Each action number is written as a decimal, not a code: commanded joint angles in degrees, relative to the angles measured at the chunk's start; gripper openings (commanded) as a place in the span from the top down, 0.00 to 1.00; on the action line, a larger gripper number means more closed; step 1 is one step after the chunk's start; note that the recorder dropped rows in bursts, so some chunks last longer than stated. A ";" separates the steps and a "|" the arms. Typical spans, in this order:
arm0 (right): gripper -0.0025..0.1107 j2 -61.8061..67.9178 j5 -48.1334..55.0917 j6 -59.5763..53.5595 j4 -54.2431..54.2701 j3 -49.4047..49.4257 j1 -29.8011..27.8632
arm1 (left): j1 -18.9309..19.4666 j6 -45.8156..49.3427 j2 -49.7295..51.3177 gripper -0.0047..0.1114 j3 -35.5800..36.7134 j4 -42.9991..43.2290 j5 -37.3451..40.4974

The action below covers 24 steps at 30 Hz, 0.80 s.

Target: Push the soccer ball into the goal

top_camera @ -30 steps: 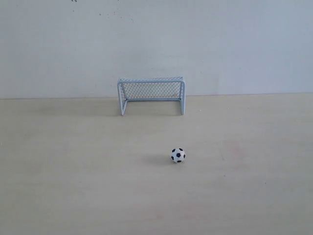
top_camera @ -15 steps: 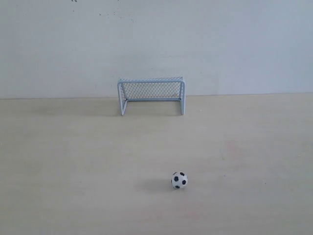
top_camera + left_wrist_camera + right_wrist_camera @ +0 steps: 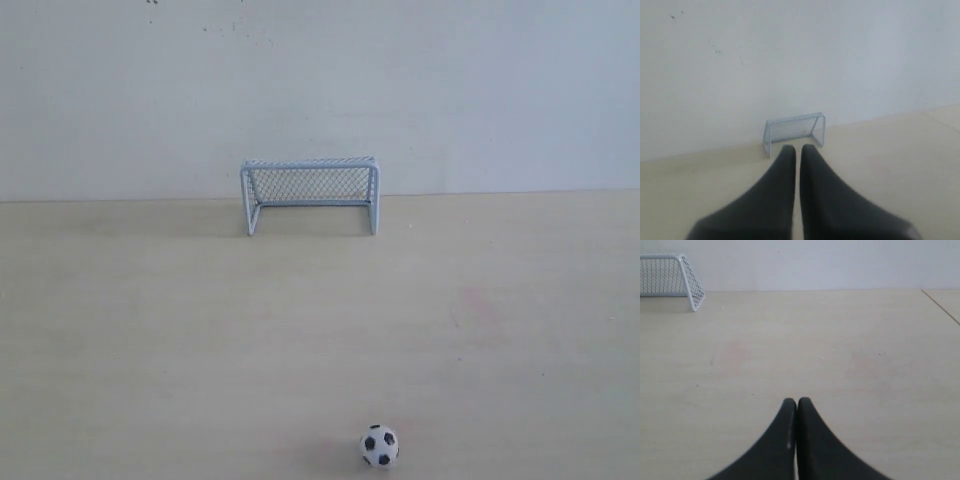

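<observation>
The soccer ball, white with black patches, lies on the pale table near the front edge of the exterior view, far from the goal. The goal, a grey-white frame with dark mesh, stands at the back by the wall; it also shows as the goal and the goal. Neither arm appears in the exterior view. My left gripper is shut with only a thin slit between its dark fingers, pointing toward the goal. My right gripper is shut, fingers touching, over bare table. Both wrist views miss the ball.
A grey-white wall rises right behind the goal. The light wooden table spreads wide around the ball. A seam or table edge runs at the far side of the right wrist view.
The ball has rolled away from the goal toward the front edge of the exterior view, drifting slightly right. The goal has not moved.
</observation>
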 commanded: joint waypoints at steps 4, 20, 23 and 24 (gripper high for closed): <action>0.98 -0.28 -0.45 -0.12 -0.06 0.00 0.17 | 0.47 -1.53 -0.18 0.92 3.81 0.29 -12.95; 0.98 -0.28 -0.45 -0.12 -0.06 0.00 0.17 | 5.11 -7.39 -0.18 0.92 26.99 0.27 -38.74; 0.98 -0.28 -0.45 -0.12 -0.06 0.00 0.17 | 7.91 -9.45 -0.18 0.92 34.53 0.05 -44.00; 0.98 -0.28 -0.45 -0.12 -0.06 0.00 0.17 | 8.55 -9.99 -0.18 0.92 36.58 0.05 -45.08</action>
